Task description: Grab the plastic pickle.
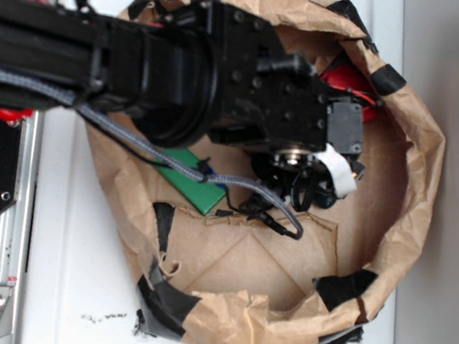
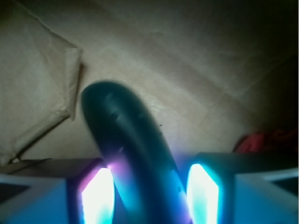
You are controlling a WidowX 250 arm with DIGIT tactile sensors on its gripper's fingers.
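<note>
The plastic pickle (image 2: 126,135), dark green, glossy and slightly curved, runs lengthwise between my gripper (image 2: 150,191) fingers in the wrist view. Its rounded far end points up and left over the brown paper floor. The left pad (image 2: 98,196) and the right pad (image 2: 203,193) glow bright on either side of it and both sit against its flanks, so the gripper is shut on it. In the exterior view my gripper (image 1: 317,189) reaches down inside the brown paper bag (image 1: 419,164), and the arm hides the pickle there.
A flat bright-green block (image 1: 190,179) lies on the bag floor under the arm. A red object (image 1: 350,78) sits by the bag's far wall and shows as a red patch (image 2: 266,140). The crumpled bag walls, patched with black tape, ring the gripper.
</note>
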